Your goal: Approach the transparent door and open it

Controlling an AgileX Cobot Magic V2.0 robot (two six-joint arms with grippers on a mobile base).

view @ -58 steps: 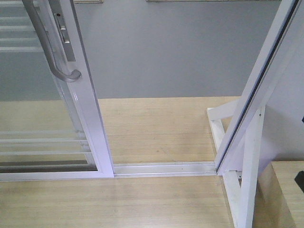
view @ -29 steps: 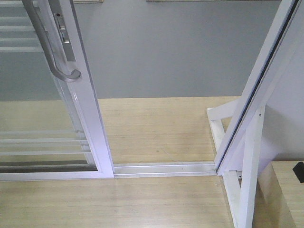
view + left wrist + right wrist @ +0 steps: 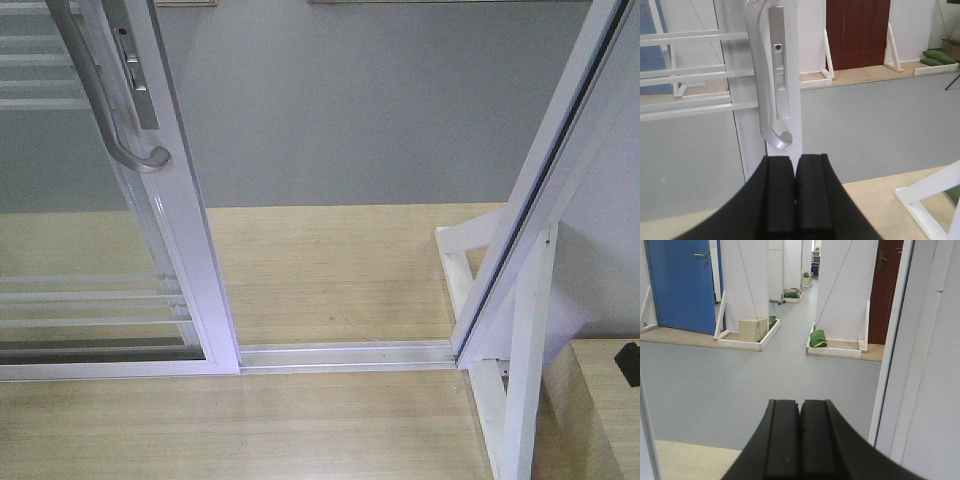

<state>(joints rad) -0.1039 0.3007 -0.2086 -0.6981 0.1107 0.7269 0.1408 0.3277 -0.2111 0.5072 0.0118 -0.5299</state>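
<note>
The transparent door (image 3: pixel 80 250) stands at the left of the front view, its white frame edge (image 3: pixel 190 260) pulled aside from the right jamb (image 3: pixel 540 190), leaving a wide gap over the floor track (image 3: pixel 345 355). Its curved grey handle (image 3: pixel 110 120) shows at top left. In the left wrist view the handle (image 3: pixel 765 100) and lock plate (image 3: pixel 779 70) hang just above and beyond my left gripper (image 3: pixel 795 160), which is shut and holds nothing. My right gripper (image 3: pixel 800 405) is shut and empty, pointing through the gap at grey floor.
A white brace (image 3: pixel 520 380) and a wooden ledge (image 3: pixel 600 400) flank the jamb at the right, with a small black part (image 3: pixel 629 362) at the edge. Beyond lie grey floor, white pillars, green bags (image 3: pixel 817 338), a blue door (image 3: pixel 682 285) and a dark red door (image 3: pixel 857 32).
The small black part at the right edge of the front view has shifted slightly upward. The door and its frame have not visibly moved.
</note>
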